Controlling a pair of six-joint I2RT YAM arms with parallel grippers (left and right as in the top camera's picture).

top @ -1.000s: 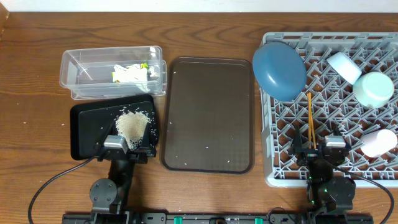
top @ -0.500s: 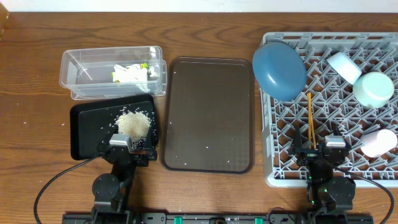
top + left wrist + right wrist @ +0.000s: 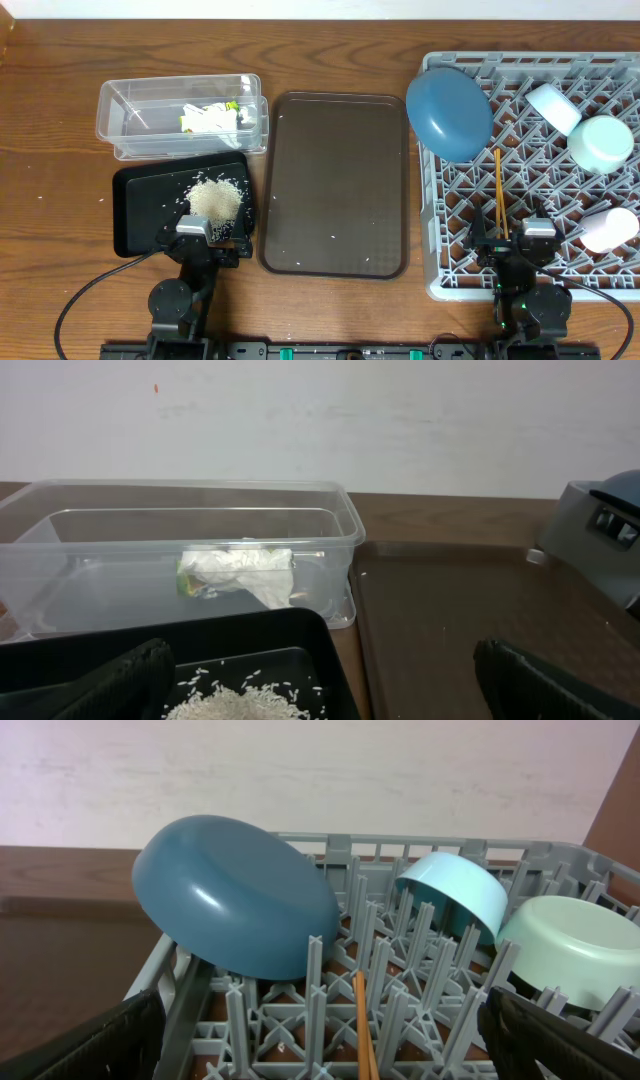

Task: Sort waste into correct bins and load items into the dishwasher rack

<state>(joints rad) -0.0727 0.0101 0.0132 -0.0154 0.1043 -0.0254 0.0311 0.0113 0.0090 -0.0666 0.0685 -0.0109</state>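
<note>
Over on the left, the clear plastic rectangular tub (image 3: pixel 180 115) sits toward the table's far edge with the crumpled white tissue paper (image 3: pixel 210 118) lying in its right half and a sliver of yellowish wrapper (image 3: pixel 232 104) tucked against it, so that waste looks binned. Just nearer, the shallow glossy black rectangular tray (image 3: pixel 150 205) carries the heap of white rice-like scraps (image 3: pixel 214 198) by its right edge, and that looks sorted too. The left gripper (image 3: pixel 205 238) hangs over that tray's near right corner, fingers spread wide with nothing between them. In the middle, the larger brown serving tray (image 3: pixel 340 180) shows only a few stray specks, leaving plenty of flat room between the black tray and the rack. On the right, the big light-grey pegged dishwasher rack (image 3: pixel 450 270) is loaded: the large dark-blue round dish (image 3: pixel 450 112) leans at its far left corner, the wooden chopsticks (image 3: pixel 499 195) lie along the pegs, the small pale-blue bowl (image 3: pixel 553 105) and small mint-green bowl (image 3: pixel 601 143) sit toward the far right, and the pink-white cup (image 3: pixel 610 228) lies at the right edge. The right gripper (image 3: pixel 512 240) hovers at the rack's near edge, fingers wide and empty, with upright pegs close beneath. My read is that nothing is left to do.
</note>
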